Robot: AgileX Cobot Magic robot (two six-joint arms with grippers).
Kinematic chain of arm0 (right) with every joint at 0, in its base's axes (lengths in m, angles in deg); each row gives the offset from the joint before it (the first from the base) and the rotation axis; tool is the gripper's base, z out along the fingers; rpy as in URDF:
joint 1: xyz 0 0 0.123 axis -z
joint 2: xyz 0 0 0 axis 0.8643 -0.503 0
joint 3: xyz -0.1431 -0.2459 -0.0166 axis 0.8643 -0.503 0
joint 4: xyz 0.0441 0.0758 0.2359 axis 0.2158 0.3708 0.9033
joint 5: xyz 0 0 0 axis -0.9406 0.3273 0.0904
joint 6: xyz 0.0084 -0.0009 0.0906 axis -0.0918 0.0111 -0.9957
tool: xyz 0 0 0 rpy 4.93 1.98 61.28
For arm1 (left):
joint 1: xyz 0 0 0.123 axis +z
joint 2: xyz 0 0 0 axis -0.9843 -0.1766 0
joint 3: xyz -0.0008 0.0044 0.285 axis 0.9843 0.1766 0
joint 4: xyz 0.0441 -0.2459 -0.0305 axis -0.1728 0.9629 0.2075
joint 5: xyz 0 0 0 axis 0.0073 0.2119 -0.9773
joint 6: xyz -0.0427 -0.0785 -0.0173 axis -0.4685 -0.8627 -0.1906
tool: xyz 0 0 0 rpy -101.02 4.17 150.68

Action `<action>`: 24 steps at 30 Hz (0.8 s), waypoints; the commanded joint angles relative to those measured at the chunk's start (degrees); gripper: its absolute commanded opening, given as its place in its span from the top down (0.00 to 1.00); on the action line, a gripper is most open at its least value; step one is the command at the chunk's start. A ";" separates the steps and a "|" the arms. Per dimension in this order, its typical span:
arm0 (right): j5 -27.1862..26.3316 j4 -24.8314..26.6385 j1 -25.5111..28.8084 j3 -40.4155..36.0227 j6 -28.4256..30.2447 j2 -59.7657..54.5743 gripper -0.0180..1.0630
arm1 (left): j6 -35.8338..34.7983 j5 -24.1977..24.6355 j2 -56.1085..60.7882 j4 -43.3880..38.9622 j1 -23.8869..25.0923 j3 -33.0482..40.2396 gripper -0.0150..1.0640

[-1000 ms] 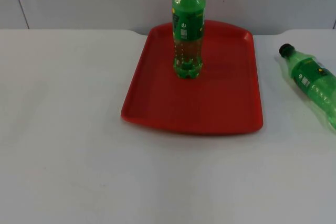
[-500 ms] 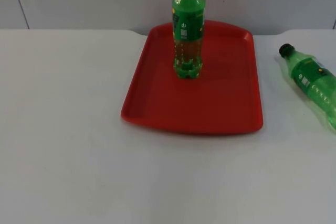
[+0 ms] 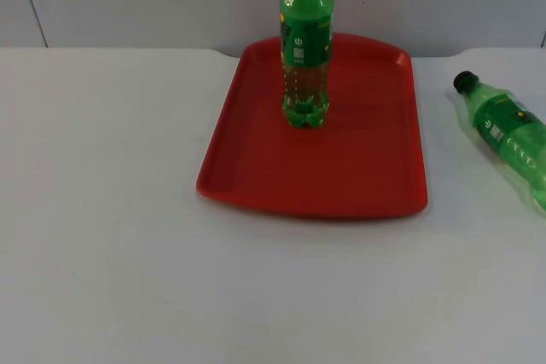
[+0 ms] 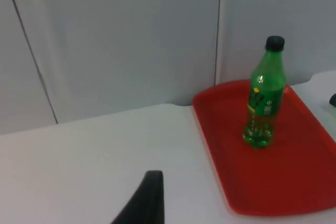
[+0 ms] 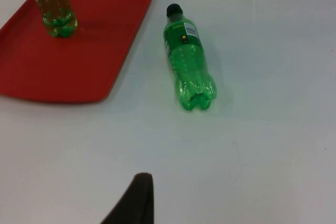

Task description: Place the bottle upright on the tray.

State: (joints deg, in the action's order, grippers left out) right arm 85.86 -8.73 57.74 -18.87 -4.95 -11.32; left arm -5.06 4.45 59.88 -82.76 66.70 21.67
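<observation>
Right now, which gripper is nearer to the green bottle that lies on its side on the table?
Right, judged from its wrist view: the lying bottle is close before the right gripper's fingertip. The left gripper's fingertip is to the left of the red tray.

Except for the dark gripper tip gone from the upper left edge, no change is registering between the earlier top views and the present one: no object is shifting, tilting or rolling, and no arm is entering the top view.
</observation>
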 commanded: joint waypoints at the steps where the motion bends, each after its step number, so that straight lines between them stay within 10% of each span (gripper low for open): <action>1: -0.21 0.25 0.26 0.01 0.02 0.19 0.01 | 0.09 2.55 1.96 0.70 -0.28 0.20 0.08; 24: -0.21 0.25 0.26 0.01 0.02 0.19 0.01 | -0.57 21.78 21.44 -3.15 -0.28 0.20 0.08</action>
State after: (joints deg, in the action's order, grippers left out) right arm 85.86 -8.73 57.74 -18.87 -4.95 -11.32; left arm -5.28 24.13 81.08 -84.58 66.70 21.67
